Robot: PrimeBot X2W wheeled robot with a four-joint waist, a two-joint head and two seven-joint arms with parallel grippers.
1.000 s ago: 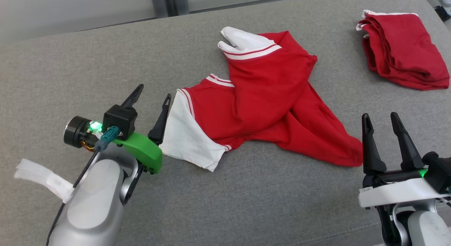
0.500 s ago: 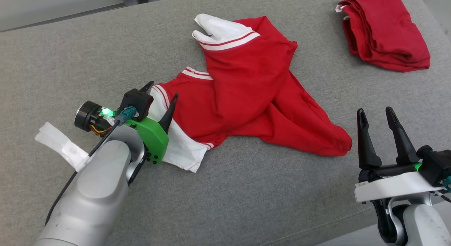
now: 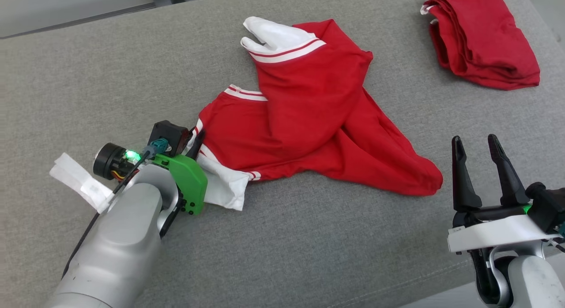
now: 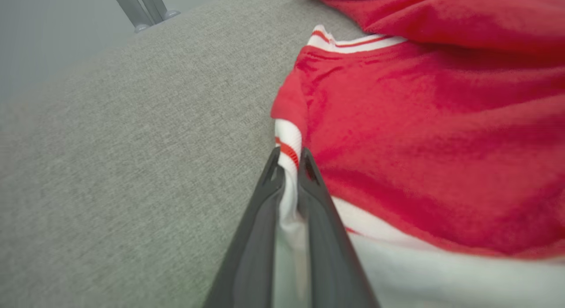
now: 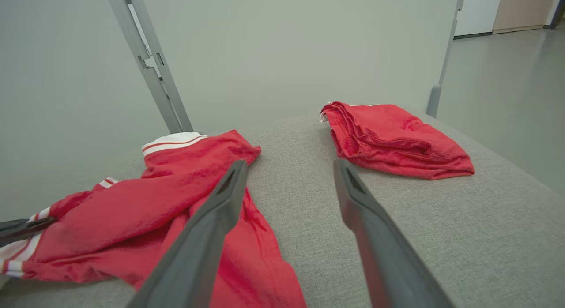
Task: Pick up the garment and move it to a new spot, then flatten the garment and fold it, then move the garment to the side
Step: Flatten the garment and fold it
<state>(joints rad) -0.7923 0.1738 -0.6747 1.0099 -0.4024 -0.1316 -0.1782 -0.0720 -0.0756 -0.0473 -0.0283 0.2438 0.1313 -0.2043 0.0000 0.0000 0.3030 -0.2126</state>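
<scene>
Though apart from garment (image 3: 309, 118), red stack (image 3: 483, 39)

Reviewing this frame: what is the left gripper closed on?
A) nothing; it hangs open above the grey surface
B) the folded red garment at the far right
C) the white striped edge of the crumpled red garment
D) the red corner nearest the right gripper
C: in the left wrist view the left gripper pinches the white striped edge of the crumpled garment, with cloth running between its two fingers.
</scene>
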